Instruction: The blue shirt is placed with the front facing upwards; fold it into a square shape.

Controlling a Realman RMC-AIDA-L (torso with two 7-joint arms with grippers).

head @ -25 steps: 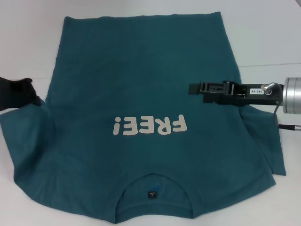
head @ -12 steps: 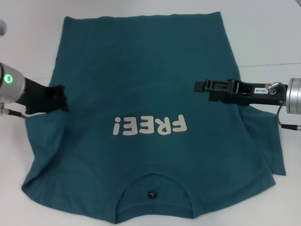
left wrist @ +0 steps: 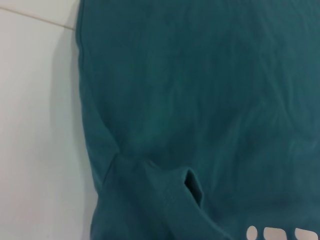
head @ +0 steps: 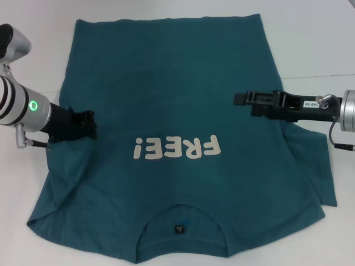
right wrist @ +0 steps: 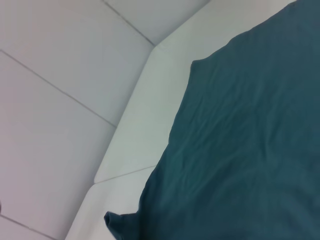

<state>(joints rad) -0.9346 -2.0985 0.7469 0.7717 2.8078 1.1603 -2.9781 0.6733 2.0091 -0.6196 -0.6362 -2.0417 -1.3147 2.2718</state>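
The left gripper (head: 87, 124) sits over the blue shirt (head: 172, 100) at nine o'clock, the sleeve folded in beneath it; it is closed. The right gripper (head: 239, 98) hovers at three o'clock; whether it is apart or together I cannot tell. The shirt lies print-up on the white table (head: 316, 39).

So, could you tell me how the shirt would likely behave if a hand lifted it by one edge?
The shirt looks floppy: its left sleeve is already folded over and creased, so it would probably drape and sag. It lies thin and flat on the table, so it likely weighs little.
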